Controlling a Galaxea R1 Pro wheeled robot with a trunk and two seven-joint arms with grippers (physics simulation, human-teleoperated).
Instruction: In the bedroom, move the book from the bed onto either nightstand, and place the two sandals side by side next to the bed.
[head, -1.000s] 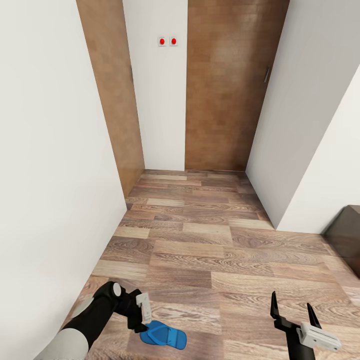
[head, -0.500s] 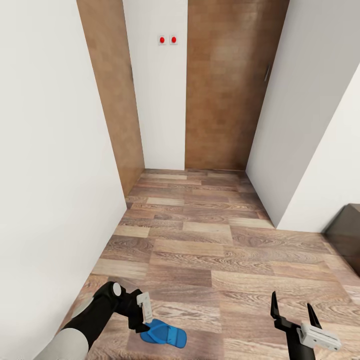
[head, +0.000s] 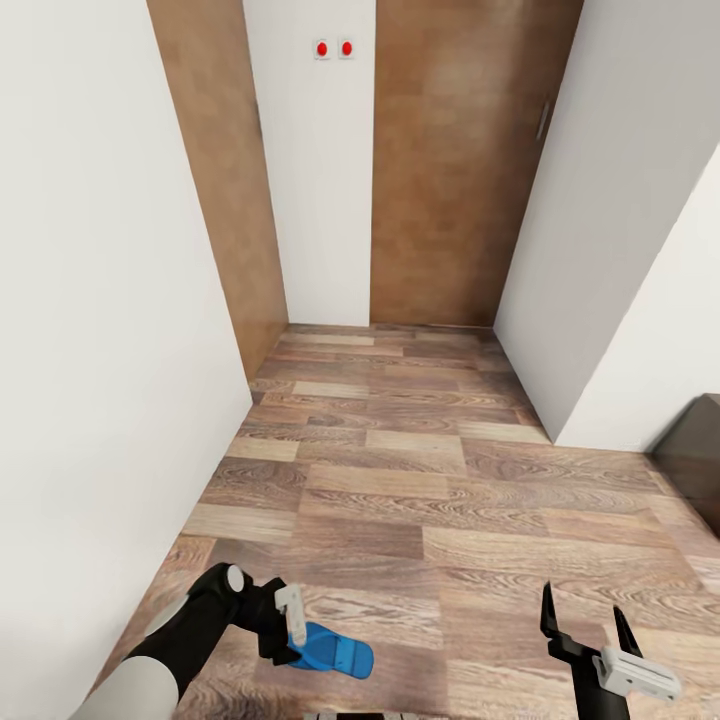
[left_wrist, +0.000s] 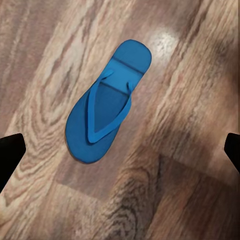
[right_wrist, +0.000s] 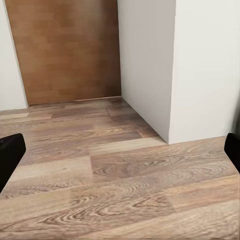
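While the left gripper (head: 297, 640) is hanging just above the blue sandal (head: 333, 652), its fingers (left_wrist: 9, 156) are spread wide open with nothing between them. The sandal is lying flat on the wood floor (head: 420, 480), strap side up, near the white wall (head: 90, 300) and well away from the brown door (head: 450, 170). The right gripper (head: 585, 612) is waiting above the floor, far from the sandal, and its fingers are spread open too, holding nothing. I think the robot is working on the sandal step and getting ready to pick this one up. Next, the left gripper probably needs to go down until its fingers are on both sides of the sandal, then squeeze. A flat, thin sandal may be hard to grab.
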